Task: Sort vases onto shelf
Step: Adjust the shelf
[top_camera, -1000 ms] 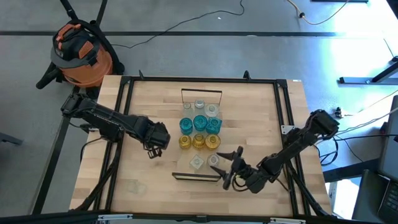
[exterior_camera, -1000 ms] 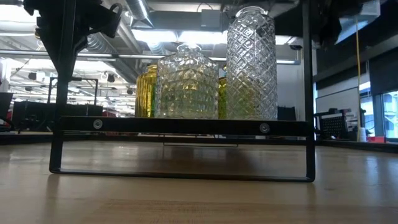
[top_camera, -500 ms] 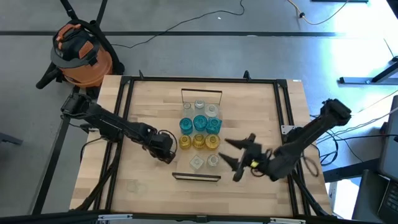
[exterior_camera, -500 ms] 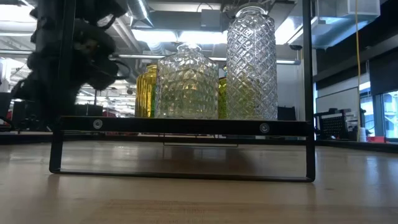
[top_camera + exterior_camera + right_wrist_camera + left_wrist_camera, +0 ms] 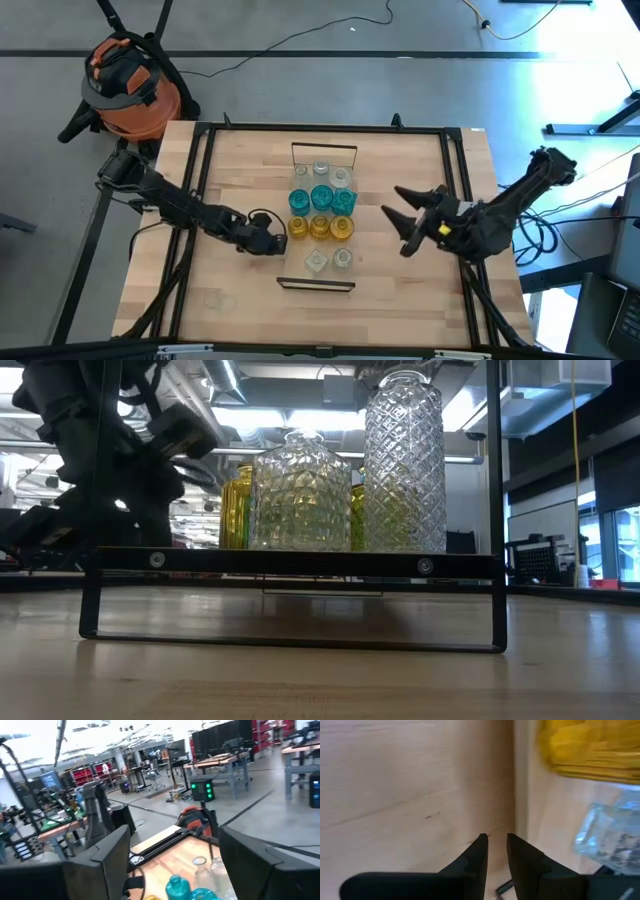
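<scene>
The shelf (image 5: 302,246) is a pale board with dark wire frames at both short ends, lying mid-table. On it stand clear vases (image 5: 320,168) at the far end, then teal vases (image 5: 321,196), amber vases (image 5: 320,227) and two clear vases (image 5: 317,261) at the near end. The low view shows those two clear vases (image 5: 300,490) behind the wire frame (image 5: 290,563). My left gripper (image 5: 270,240) is low at the shelf's left edge beside an amber vase (image 5: 590,745), its fingers (image 5: 496,838) almost together. My right gripper (image 5: 402,226) hovers wide open to the right of the shelf.
An orange shop vacuum (image 5: 125,85) stands on the floor beyond the table's far left corner. A black tube frame (image 5: 205,180) runs along the table's edges. Bare wood lies left and right of the shelf. The right wrist view looks over the vases (image 5: 177,887) into a workshop.
My right gripper, open throughout, has risen and drawn back from the shelf's near end toward the table's right and far side. My left gripper has moved right and slightly nearer, coming down to the shelf's left edge. The vases have stayed put.
</scene>
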Action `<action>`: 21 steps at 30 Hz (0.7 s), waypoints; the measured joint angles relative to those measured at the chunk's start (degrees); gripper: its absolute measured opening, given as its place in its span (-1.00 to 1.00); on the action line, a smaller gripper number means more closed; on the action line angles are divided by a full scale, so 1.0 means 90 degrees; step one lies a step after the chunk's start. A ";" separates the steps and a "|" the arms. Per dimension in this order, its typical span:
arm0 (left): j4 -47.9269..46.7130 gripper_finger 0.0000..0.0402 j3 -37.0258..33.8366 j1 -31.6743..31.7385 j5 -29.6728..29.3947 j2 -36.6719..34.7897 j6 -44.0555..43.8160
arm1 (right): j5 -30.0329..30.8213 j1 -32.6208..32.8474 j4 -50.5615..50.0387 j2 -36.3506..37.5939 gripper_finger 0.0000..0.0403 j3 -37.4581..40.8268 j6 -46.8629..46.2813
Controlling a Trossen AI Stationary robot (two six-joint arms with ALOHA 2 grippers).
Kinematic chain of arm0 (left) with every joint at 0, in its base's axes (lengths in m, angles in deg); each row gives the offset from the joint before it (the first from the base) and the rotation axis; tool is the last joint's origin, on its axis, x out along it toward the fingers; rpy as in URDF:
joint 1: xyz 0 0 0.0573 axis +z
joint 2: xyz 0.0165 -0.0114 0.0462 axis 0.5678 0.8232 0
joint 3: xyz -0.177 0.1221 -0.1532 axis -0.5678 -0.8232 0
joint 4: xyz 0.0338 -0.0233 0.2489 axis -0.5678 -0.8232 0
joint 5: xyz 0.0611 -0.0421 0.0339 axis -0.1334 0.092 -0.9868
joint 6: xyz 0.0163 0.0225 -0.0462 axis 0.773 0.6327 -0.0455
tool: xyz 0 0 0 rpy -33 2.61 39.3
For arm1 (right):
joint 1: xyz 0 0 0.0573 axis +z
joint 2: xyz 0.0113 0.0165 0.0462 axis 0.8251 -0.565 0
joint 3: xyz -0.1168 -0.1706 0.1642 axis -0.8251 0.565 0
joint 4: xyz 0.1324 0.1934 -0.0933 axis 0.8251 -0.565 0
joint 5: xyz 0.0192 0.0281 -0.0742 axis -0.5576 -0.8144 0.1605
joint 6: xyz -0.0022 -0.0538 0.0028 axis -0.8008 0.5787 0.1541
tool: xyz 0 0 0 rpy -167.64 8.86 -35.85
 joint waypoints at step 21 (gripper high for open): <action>0.1018 -0.68 0.0000 -0.0876 -0.1045 0.0463 -0.1312 | 0.0400 -0.0002 -0.0384 0.0182 0.30 0.0000 0.0141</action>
